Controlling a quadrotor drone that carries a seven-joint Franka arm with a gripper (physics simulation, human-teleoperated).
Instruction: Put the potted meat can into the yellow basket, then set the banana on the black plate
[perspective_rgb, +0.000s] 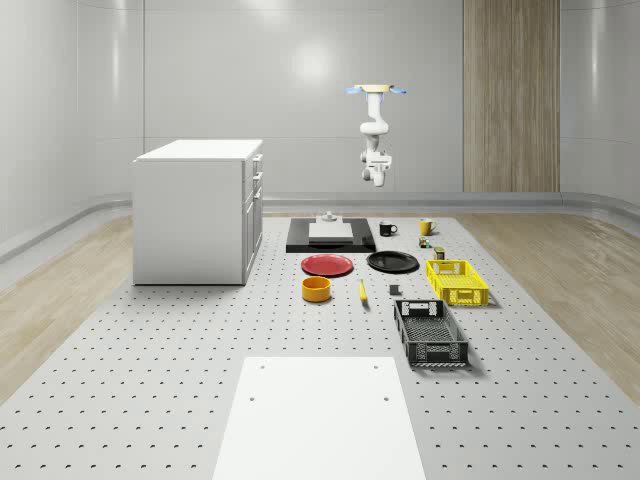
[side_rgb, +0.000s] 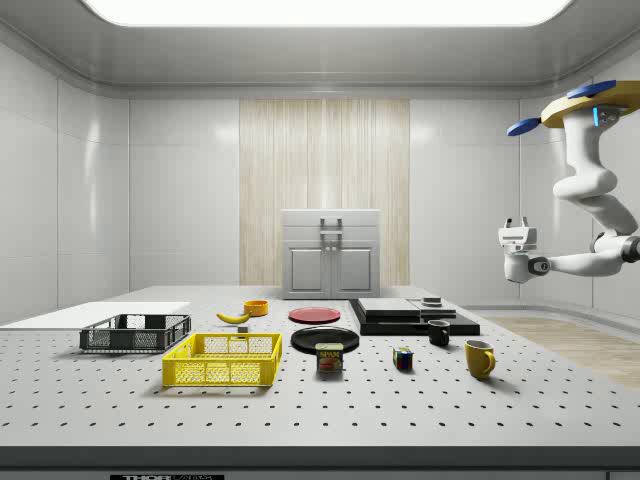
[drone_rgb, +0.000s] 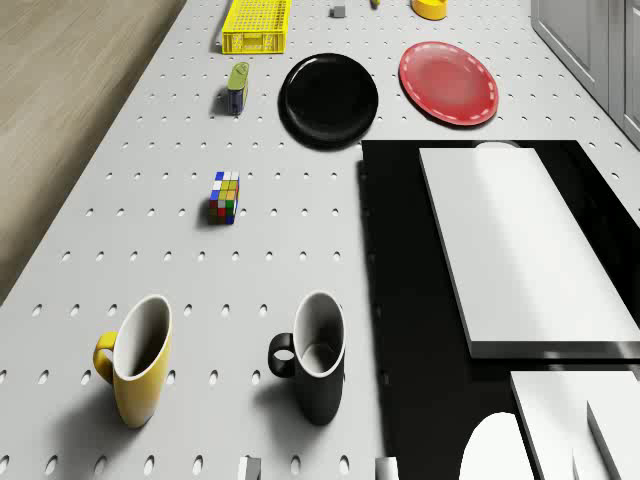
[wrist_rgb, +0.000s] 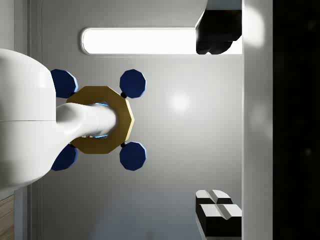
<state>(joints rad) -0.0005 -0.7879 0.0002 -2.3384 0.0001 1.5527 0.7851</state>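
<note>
**Potted meat can: standing on the bench just beside the yellow basket, not yet taken**

- Gripper: wide open and empty. It points up at the drone's underside. In the side view it hangs high in the air, well apart from the yellow basket.
- Drone: hovering high. It is on the far side of the black plate from the basket, above the end of the bench where the black mug and yellow mug stand.
- Potted meat can: on the bench just outside the basket's short end, on the side facing the drone. The black plate lies close beside it and does not touch it.
- Axis: the can looks upright on its base, label outward in the side view. From above, its longer plan side seems to run roughly toward the basket. This reading is tentative.
- Handling (judgement): rigid metal, small, moderately heavy for its size, with smooth and possibly slick walls. Take it from above across the narrower pair of flat sides, at mid-height or lower, so it cannot pivot.
- Banana: lying flat, between the basket and the orange bowl. Its long axis runs about parallel to the basket's long side. It is softer, so grip it lightly at the middle.
</note>
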